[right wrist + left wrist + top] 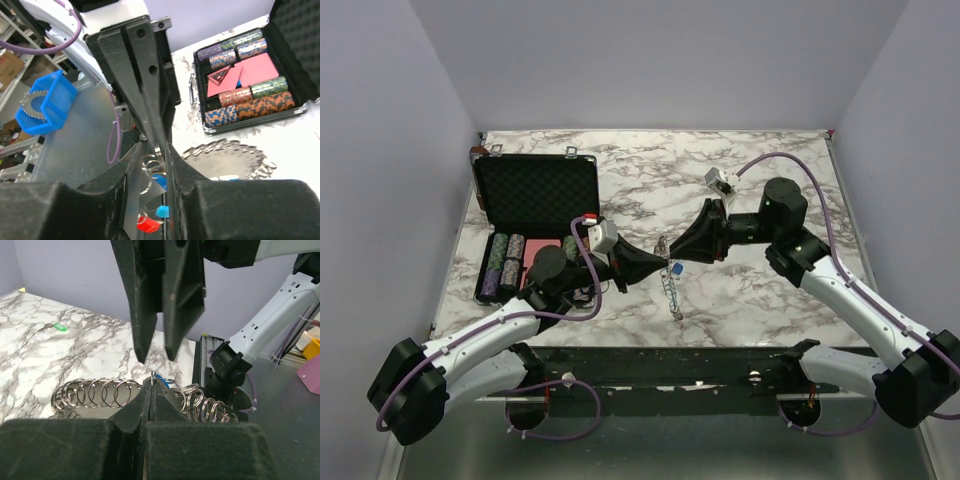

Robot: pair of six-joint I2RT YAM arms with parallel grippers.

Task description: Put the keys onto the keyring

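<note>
The keyring is a chain of silver rings (671, 290) hanging over the marble table between the two arms. It also shows in the left wrist view (95, 392) and the right wrist view (225, 152). My left gripper (655, 268) (151, 382) is shut on one small ring of the chain. My right gripper (672, 252) (152, 147) faces it tip to tip, jaws a little apart around that ring. A blue key (160, 180) and a red key (147, 225) hang below between its fingers. A green key (60, 327) lies apart on the table.
An open black foam-lined case (535, 195) with striped poker chips (250, 85) stands at the left of the table. A small white part of the arm sits behind the right gripper. A blue bin (45, 102) sits off the table.
</note>
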